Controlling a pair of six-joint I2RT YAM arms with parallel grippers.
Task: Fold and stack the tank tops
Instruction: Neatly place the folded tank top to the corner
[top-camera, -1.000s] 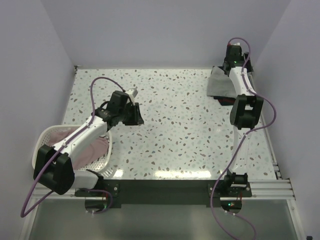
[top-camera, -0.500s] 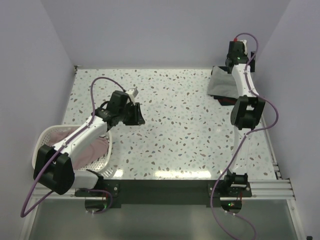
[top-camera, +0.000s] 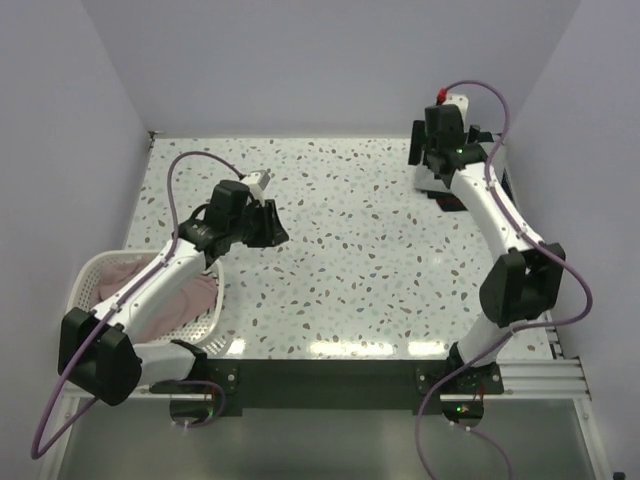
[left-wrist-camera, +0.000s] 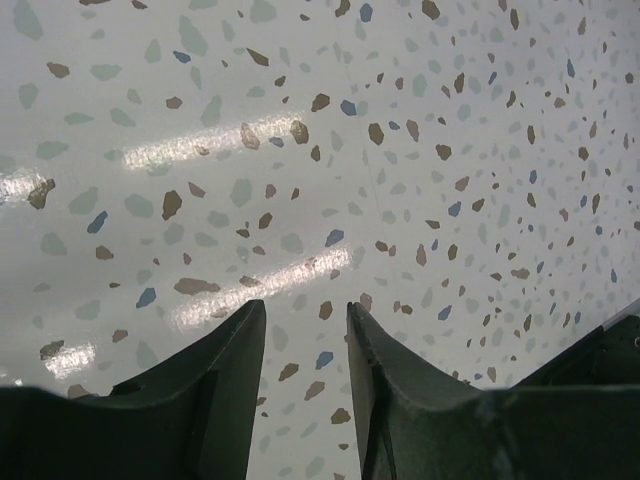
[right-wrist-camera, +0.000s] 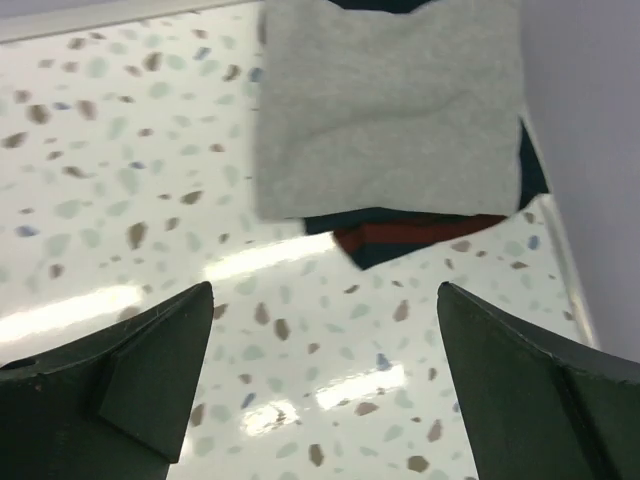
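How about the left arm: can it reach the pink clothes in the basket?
Probably yes. The pink clothes lie uncovered in the open basket beside that arm's base, and the left gripper is open and empty.

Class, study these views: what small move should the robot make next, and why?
Probably swing the left gripper toward the basket for a pink top. The grey top lies folded on the navy jersey, the right gripper is open and clear of it; the left one is open and empty over bare table, and pink tops lie in the basket.
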